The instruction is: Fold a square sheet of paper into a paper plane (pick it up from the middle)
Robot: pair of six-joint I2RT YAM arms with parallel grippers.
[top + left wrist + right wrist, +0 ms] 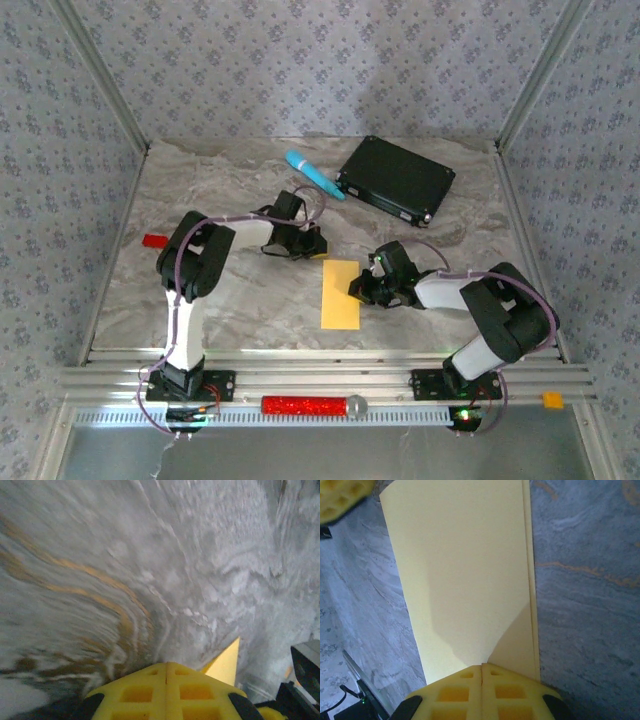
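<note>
Top external view: the square sheet of paper (340,293) is recorded lying flat on the surface (230,300), near centre. It is already folded into a narrow rectangle, and no paper plane is formed yet.

The right gripper (362,288) is set at the sheet's right edge with its fingers brought together. In the right wrist view they meet at a seam over the paper. Whether paper is pinched between them or only pressed down cannot be told.

The left gripper (312,243) is placed just beside the sheet's far left corner. Its fingers are likewise closed, and nothing is seen between them.

Risks, as judged:
1. The 2 layers are seen slightly offset along the right long edge. A sideways push could slide the upper layer further and skew later creases.
2. The thin sheet could be dragged whole across the smooth marbled surface instead of being creased.
3. The far corner could be bent if the left gripper were lowered onto it.

Surroundings:
- A light-blue cylinder (313,173) and a black flat box (397,180) are noted on the far side, well apart from the sheet.
- A small red block (155,241) is noted at the left.
- A red glittery rod (305,405) is noted on the near rail.

Nothing is judged to block the work. Only the 2 arms crowd each other at the sheet.
</note>
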